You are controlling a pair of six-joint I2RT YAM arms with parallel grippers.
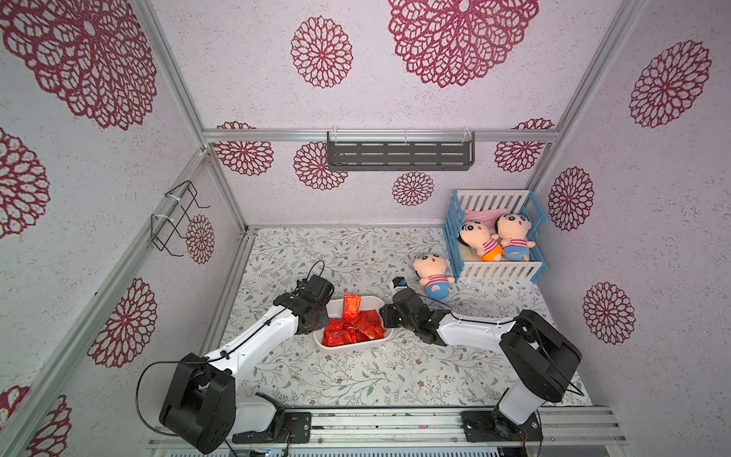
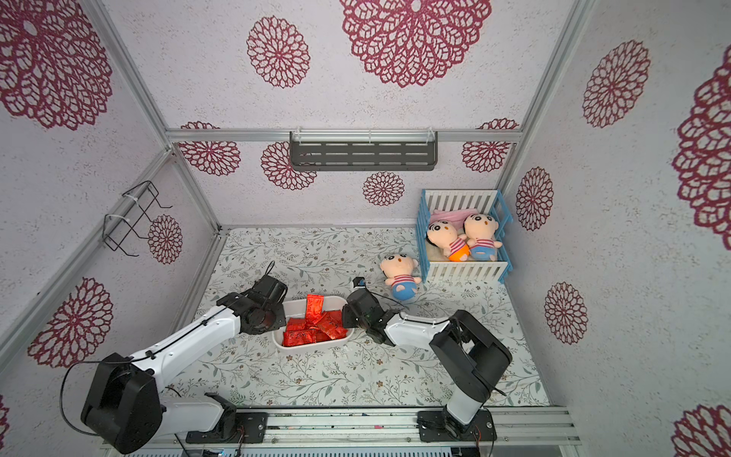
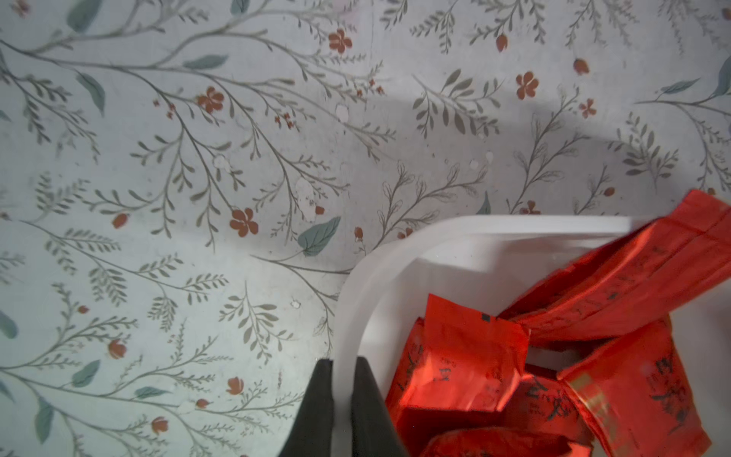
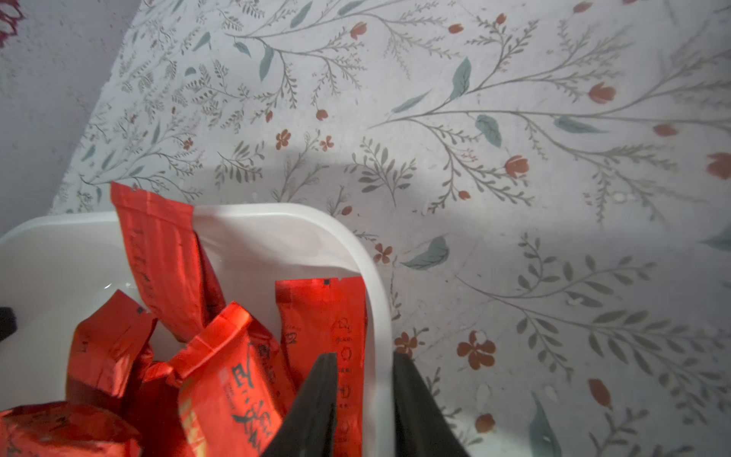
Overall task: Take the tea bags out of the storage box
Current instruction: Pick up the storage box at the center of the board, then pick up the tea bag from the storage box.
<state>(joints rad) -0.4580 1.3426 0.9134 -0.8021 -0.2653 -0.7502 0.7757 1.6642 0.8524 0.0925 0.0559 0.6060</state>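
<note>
My left gripper (image 3: 343, 368) clamped the storage box (image 3: 494, 223) wall, likely steadying it. My right gripper (image 4: 364, 360) straddled the opposite wall, jaws parted, apparently gripping nothing; tea bags (image 4: 320, 316) lay inside.

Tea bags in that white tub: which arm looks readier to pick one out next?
Right, probably. The right gripper straddles the storage box wall with jaws apart, one finger inside by a tea bag. The left gripper is clamped on the opposite wall.
</note>
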